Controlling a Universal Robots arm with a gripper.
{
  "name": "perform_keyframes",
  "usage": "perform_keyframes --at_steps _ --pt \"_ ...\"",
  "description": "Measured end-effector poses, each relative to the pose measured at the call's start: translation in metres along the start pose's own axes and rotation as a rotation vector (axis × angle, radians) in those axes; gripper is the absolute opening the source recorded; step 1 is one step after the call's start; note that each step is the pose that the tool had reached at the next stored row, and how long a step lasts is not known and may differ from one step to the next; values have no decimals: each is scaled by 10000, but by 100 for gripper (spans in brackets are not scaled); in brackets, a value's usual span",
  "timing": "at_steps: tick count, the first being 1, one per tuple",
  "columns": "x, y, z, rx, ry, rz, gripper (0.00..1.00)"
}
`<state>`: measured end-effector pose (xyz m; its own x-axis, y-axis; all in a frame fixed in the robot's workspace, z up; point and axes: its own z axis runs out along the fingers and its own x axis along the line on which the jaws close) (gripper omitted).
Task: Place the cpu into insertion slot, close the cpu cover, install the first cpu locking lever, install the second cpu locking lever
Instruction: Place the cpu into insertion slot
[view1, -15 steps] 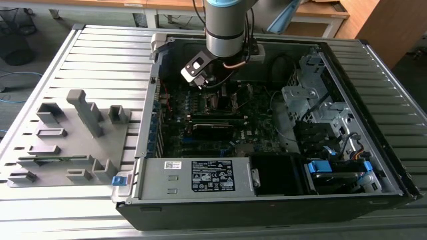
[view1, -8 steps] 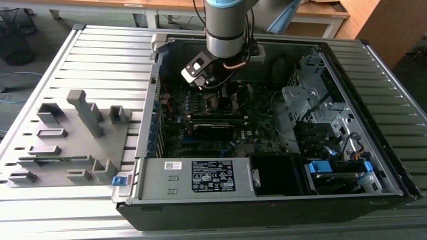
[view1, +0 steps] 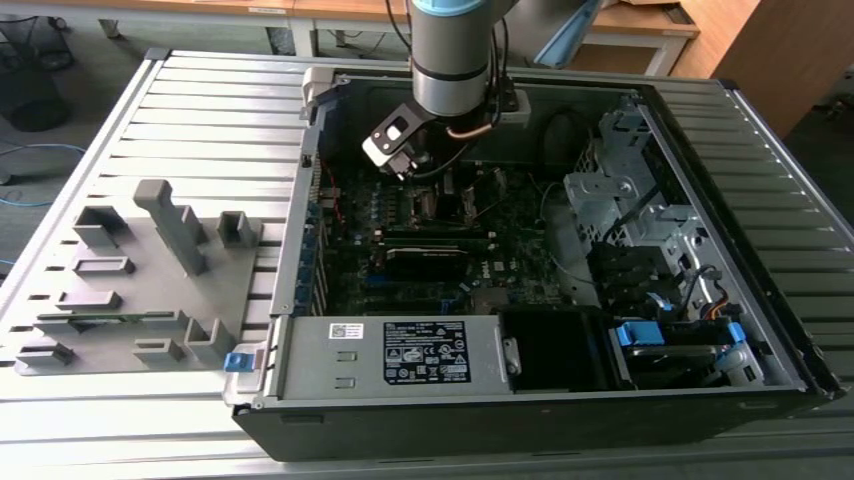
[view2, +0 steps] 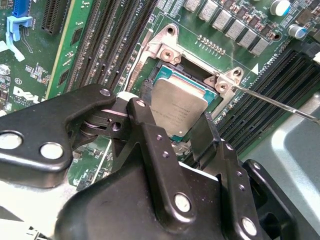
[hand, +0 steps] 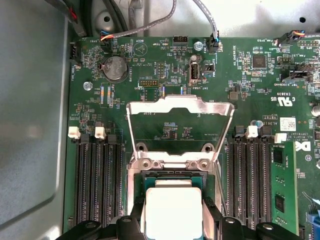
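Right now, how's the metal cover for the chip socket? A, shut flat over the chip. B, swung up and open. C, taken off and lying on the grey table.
B: in the first wrist view the cover stands swung up past the chip, leaving it bare.

This looks like a robotics lab or test workshop. A robot arm (view1: 454, 60) reaches into an open computer tower (view1: 534, 300) lying on a ribbed metal desk (view1: 200, 120), its pincer (view1: 424, 178) clasping the cpu (view2: 177, 107) over the bare motherboard (hand: 165, 80). Well apart from the pincer, towards the exterior view's left, a grey fixture tray (view1: 134, 290) of part holders rests. Beyond the arm stand wooden desks (view1: 647, 22) and a wire waste basket (view1: 30, 75).
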<state>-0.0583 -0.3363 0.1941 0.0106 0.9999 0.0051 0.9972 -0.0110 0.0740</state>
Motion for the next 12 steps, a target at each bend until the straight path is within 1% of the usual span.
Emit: perform_keyframes --at_steps 12 --pt "-2 -1 12 1 -2 -1 54"
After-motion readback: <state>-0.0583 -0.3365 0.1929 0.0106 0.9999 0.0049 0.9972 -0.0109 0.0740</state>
